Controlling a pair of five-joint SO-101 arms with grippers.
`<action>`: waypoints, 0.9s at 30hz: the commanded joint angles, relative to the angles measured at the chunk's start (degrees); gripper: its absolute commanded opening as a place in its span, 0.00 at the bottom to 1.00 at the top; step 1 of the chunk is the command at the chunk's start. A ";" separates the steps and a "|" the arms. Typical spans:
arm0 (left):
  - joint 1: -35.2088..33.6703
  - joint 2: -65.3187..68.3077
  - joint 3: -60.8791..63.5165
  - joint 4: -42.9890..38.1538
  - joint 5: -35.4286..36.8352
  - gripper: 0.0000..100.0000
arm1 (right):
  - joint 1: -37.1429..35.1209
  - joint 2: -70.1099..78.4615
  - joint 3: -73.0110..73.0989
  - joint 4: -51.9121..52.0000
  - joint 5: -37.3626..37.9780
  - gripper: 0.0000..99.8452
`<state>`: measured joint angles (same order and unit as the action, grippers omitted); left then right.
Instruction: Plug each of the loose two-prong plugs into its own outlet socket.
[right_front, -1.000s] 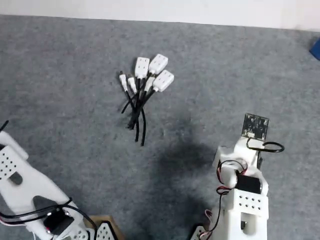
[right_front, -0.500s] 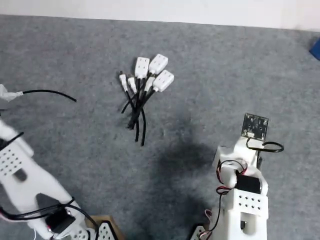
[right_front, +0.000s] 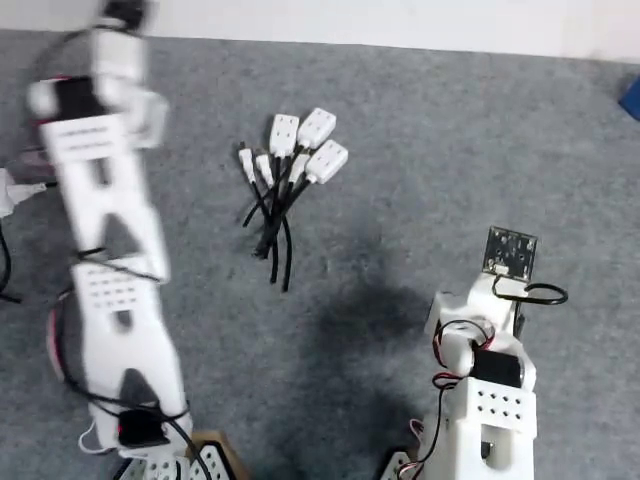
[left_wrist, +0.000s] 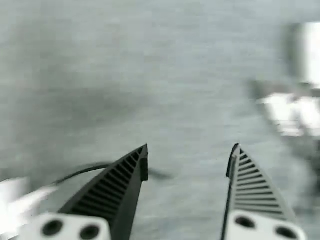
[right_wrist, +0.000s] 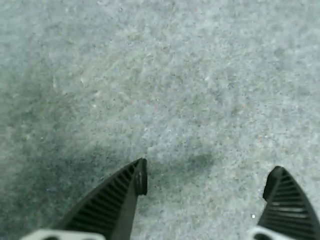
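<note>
A bundle of white outlet sockets (right_front: 316, 128) and small white two-prong plugs (right_front: 256, 164) lies on the grey carpet at the centre back, their black cables (right_front: 276, 228) gathered together. Another white plug (right_front: 10, 190) with a black cable lies at the far left edge. My left arm (right_front: 105, 200) stretches along the left side toward the far edge. Its gripper (left_wrist: 189, 160) is open over bare carpet, with a blurred white plug and cable (left_wrist: 17, 200) to one side. My right gripper (right_wrist: 207, 177) is open above carpet at the front right, holding nothing.
The right arm's body (right_front: 490, 370) stands at the front right, with a small circuit board (right_front: 512, 252) on top. A blue object (right_front: 632, 97) shows at the right edge. A pale wall runs along the back. Open carpet lies between the arms.
The left arm swung up from the front left corner and now stretches toward the far edge. The plug in a socket at the left edge came into view. The right arm stayed still.
</note>
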<state>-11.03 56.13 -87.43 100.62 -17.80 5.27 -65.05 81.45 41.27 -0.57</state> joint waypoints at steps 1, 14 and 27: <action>10.51 -3.56 5.32 -5.10 7.30 0.26 | -0.13 -0.84 -0.13 -1.27 -0.44 0.36; 19.65 -3.47 26.95 -32.70 9.41 0.26 | -0.13 -0.84 -0.13 -1.10 -0.35 0.36; 26.77 -3.65 29.58 -26.90 6.51 0.26 | -0.22 -0.84 -0.13 -1.01 -0.35 0.36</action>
<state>11.21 56.13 -54.20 68.97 -10.51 5.27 -65.05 81.45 41.27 -0.57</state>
